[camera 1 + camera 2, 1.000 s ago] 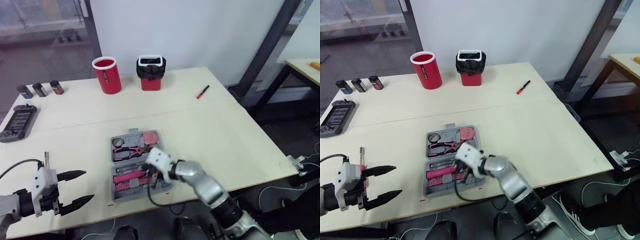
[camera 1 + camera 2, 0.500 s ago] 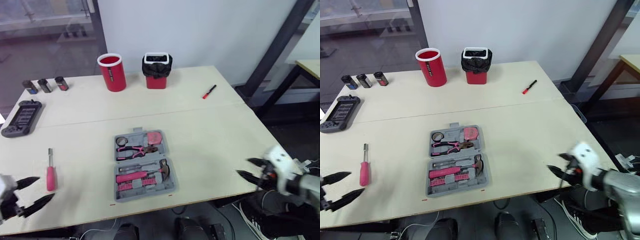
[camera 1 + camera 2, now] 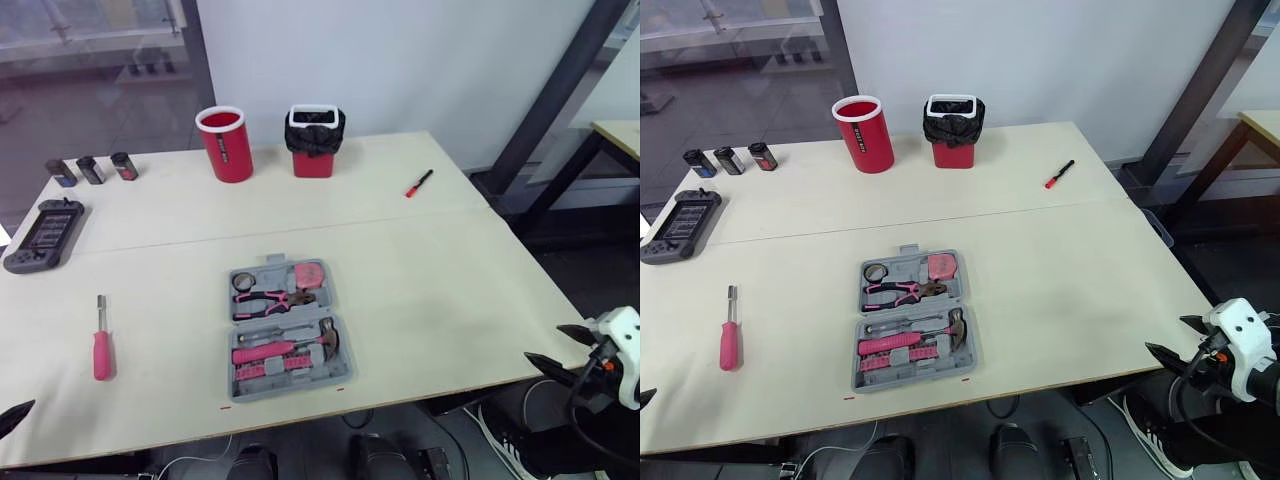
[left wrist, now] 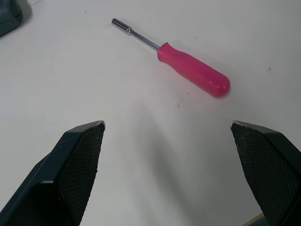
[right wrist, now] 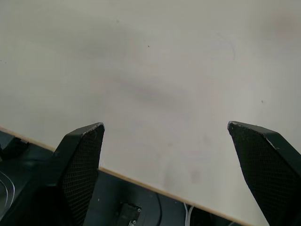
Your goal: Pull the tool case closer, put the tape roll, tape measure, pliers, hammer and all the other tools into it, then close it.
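I see the tool case [image 3: 285, 330] lying open near the front edge of the tabletop [image 3: 450, 270], with pliers [image 3: 268, 301] and hammer [image 3: 326, 337] inside. A pink nut driver [image 4: 193, 75] lies toward the left edge (well apart from the case). The left gripper [image 4: 167, 125], near it, is spread wide. The right gripper [image 3: 1168, 335] is wide too, off the front right corner.

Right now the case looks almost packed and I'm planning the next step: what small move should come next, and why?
Probably move the left gripper forward onto the handle of the pink screwdriver. It lies on the table, left of the open tool case, and the open left gripper sits just short of it; the right gripper hangs at the opposite edge.
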Controlling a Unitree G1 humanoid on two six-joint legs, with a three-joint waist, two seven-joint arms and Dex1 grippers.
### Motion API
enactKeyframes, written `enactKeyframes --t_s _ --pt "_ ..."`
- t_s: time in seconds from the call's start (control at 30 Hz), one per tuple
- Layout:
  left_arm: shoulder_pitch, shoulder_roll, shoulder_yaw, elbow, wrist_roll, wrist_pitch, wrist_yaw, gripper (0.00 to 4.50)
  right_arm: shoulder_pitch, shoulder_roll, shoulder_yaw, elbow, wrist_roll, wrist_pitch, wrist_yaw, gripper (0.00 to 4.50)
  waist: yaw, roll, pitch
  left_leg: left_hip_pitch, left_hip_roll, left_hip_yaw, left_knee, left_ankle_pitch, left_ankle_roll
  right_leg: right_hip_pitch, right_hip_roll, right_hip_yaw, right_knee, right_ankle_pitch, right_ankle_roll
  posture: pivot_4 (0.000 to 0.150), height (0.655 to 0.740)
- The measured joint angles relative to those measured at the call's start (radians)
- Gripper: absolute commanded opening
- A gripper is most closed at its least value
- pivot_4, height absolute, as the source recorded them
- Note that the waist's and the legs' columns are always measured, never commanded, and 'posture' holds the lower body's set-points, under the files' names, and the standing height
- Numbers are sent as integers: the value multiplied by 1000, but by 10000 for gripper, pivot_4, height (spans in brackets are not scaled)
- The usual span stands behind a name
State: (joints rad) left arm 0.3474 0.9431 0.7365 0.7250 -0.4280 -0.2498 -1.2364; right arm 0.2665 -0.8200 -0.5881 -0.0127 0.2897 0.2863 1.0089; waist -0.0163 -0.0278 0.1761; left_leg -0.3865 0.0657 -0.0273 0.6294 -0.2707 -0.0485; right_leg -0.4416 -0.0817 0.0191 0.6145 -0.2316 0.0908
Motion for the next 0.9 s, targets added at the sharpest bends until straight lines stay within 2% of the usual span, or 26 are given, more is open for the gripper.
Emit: enactKeyframes --t_s 0.1,0.23,0.37,0.43,0.57,0.7,0.83,0.9 --pt "-5 -60 3 -70 -36 46 24 45000 -2 2 17 -10 8 5 -12 44382 1 0 0 0 0 0 0 0 0 0 0 0 0 0 0 1500 7387" --pt "14 -204 4 -281 -97 159 138 45000 -39 26 76 -122 43 67 -53 44382 -5 0 0 1 0 0 1 0 0 1 0 1 2 1 1 1500 7387" --pt "-45 -433 -19 -580 -151 326 476 45000 -198 86 255 -332 99 197 -137 44382 -3 -3 3 12 0 -2 3 1 -1 11 2 1 2 1 7 1500 7387" --pt "-89 -486 -42 -682 -153 407 630 45000 -282 92 345 -410 124 257 -155 44382 5 -6 5 13 0 -5 3 2 -3 14 3 0 2 1 7 1500 7387" --pt "-168 -491 -49 -780 -150 570 863 45000 -401 93 490 -461 158 360 -154 44382 5 -9 4 12 -1 -5 4 3 -5 16 3 1 1 4 2 1500 7387" --pt "-271 -444 -62 -794 -147 840 1082 45000 -541 101 634 -472 168 407 -128 44382 -2 -9 4 12 -1 -6 2 3 -4 15 4 1 2 4 3 1500 7387" --pt "-333 -337 -96 -803 -150 1102 1159 45000 -631 107 713 -471 166 416 -101 44382 -2 -9 5 11 -1 -8 1 3 -4 14 5 1 2 3 5 1500 7387" --pt "-424 -301 -93 -781 -155 1264 1204 45000 -665 112 746 -471 166 421 -91 44382 5 -8 5 11 -1 -8 1 3 -4 14 5 1 3 3 4 1500 7387"
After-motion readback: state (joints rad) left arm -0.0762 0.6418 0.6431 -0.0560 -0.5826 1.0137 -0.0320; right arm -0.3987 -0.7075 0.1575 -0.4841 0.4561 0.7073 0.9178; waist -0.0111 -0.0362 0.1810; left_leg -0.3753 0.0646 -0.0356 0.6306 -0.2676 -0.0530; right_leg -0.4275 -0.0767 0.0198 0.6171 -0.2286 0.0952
